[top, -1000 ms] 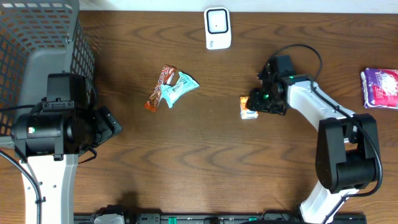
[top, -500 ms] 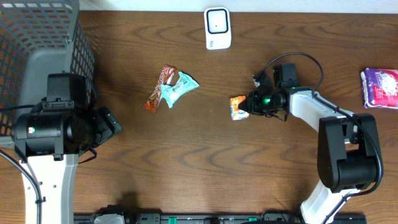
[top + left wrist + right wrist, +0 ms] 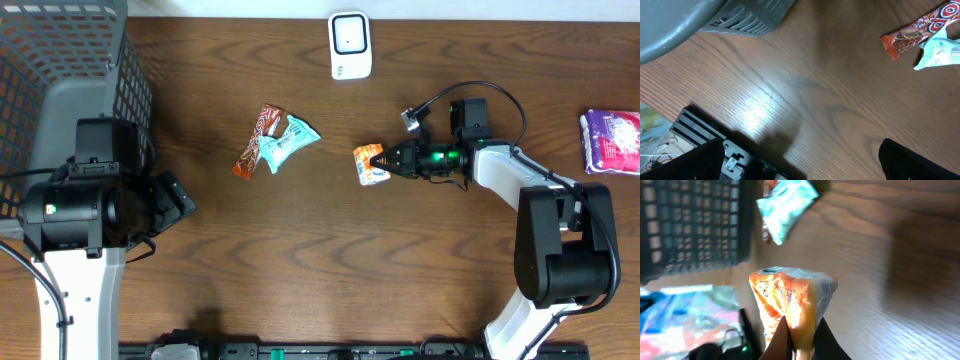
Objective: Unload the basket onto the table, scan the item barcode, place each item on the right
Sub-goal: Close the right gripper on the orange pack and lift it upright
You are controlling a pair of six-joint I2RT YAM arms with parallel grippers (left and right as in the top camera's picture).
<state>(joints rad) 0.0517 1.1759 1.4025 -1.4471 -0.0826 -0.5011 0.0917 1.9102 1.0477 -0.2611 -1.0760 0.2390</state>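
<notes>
**Packet's gone left since a second ago, pinched by one end**

Since a second ago the packet [image 3: 372, 165] has slid left across the middle of the surface [image 3: 400, 270]. The right arm has swung out flatter behind it. The right tool [image 3: 385, 160] was already closed back then, and now it's still clamped right down on the packet's right-hand end.

In the wrist view, the right tool [image 3: 799, 340] has its fingers pressed together on a thin fold at the bottom of the packet [image 3: 790, 300], and the rest fans out above them. It looks lifted off the surface, though I can't say for sure from overhead.

My read on handling: it's a light, soft film pouch, crinkly and a bit slick. It won't break, but it will flop and twist around that one pinch point. The flat end seam is the sensible place to grip, because it keeps the printed faces uncovered. I can't spot a barcode in either view. The scanner [image 3: 350, 45] sits at the far edge, a little left of the packet, so I'd guess the packet has to go there with the right face turned toward it.

The left tool [image 3: 800, 167] is spread wide with nothing in it, parked near the basket [image 3: 60, 60]. A red wrapper [image 3: 255, 140] and a teal pouch [image 3: 292, 140] lie touching each other, left of the packet.
</notes>
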